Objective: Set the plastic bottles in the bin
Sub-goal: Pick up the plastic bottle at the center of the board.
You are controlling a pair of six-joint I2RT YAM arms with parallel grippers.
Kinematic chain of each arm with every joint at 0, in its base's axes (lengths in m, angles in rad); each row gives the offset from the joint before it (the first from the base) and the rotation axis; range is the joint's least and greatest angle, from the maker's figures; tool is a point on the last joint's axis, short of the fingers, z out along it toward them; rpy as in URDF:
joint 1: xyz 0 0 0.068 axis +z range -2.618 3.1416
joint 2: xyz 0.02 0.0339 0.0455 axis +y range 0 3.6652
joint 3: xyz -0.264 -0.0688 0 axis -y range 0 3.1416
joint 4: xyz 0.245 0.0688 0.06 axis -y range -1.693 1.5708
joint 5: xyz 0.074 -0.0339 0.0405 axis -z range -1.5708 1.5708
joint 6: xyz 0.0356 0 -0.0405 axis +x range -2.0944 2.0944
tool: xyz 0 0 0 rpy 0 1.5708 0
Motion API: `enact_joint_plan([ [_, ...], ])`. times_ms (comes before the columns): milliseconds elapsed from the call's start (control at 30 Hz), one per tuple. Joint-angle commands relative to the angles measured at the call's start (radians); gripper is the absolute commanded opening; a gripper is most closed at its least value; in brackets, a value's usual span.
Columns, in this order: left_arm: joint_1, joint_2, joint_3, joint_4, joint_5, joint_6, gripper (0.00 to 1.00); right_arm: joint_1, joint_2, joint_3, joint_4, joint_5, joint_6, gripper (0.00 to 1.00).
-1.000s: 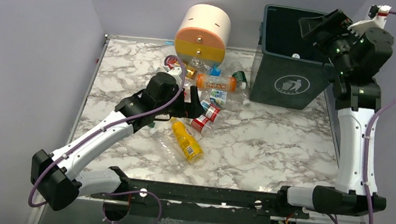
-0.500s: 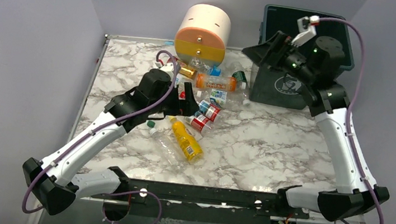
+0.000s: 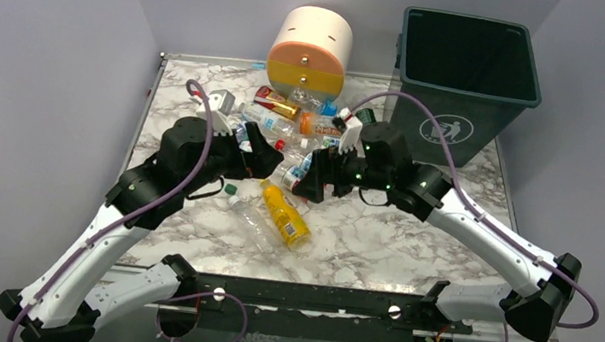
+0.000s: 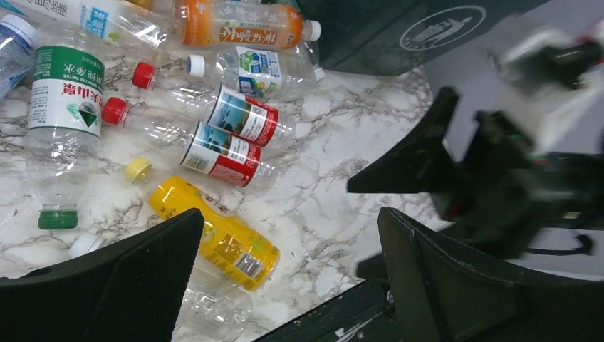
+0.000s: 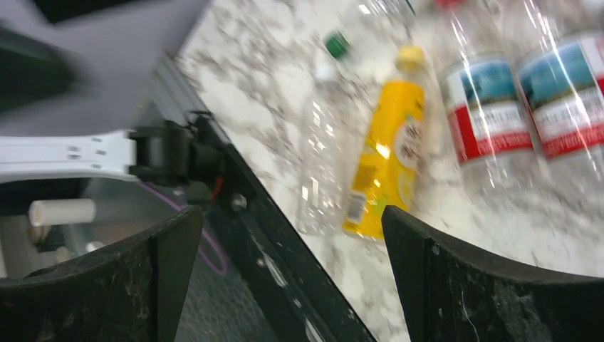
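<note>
Reach step: left gripper (image 3: pixel 273 157) and right gripper (image 3: pixel 314 177) over plastic bottles (image 3: pixel 285 216), claws apart, empty.
Next: clamp one bottle; bin (image 3: pixel 458 133) at 1 o'clock.

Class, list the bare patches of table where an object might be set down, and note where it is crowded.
Bare marble table: the wide front patch between the yellow bottle and the right arm, and the back-left corner beside the drawer unit. Crowded: the plastic bottles heaped in front of the drawer unit.
</note>
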Motion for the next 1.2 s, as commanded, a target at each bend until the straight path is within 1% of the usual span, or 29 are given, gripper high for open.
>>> enact_joint_plan([
  [0, 0.007, -0.093, 0.029, -0.02, -0.045, -0.065, 0.99, 0.038, -0.032, -0.125, -0.007, 0.116, 0.01, 0.98],
  [167, 0.006, -0.23, -0.002, -0.021, -0.1, -0.112, 0.99, 0.116, 0.028, -0.177, -0.01, 0.222, 0.001, 0.98],
  [267, 0.006, -0.279, -0.027, -0.017, -0.082, -0.118, 0.99, 0.15, 0.091, -0.185, 0.019, 0.26, -0.002, 0.98],
  [467, 0.006, -0.285, -0.075, -0.017, 0.019, -0.118, 0.99, 0.175, 0.265, -0.095, -0.001, 0.377, -0.024, 0.98],
  [600, 0.006, -0.271, -0.09, -0.018, 0.05, -0.091, 0.99, 0.175, 0.351, -0.036, -0.042, 0.433, -0.05, 0.98],
  [700, 0.006, -0.23, -0.073, -0.028, 0.08, -0.062, 0.99, 0.175, 0.395, -0.007, -0.046, 0.433, -0.072, 0.98],
  [800, 0.006, -0.179, -0.044, -0.044, 0.117, -0.042, 0.99, 0.175, 0.441, 0.029, -0.045, 0.383, -0.093, 0.97],
  [900, 0.006, -0.159, -0.037, -0.049, 0.119, -0.039, 0.99, 0.176, 0.494, 0.054, -0.053, 0.341, -0.098, 0.96],
  [1067, 0.006, -0.115, -0.024, -0.042, 0.145, -0.043, 0.99, 0.176, 0.527, 0.04, -0.052, 0.309, -0.089, 0.95],
  [1167, 0.006, -0.105, -0.046, -0.006, 0.161, -0.044, 0.99, 0.175, 0.531, 0.015, -0.035, 0.309, -0.093, 0.95],
])
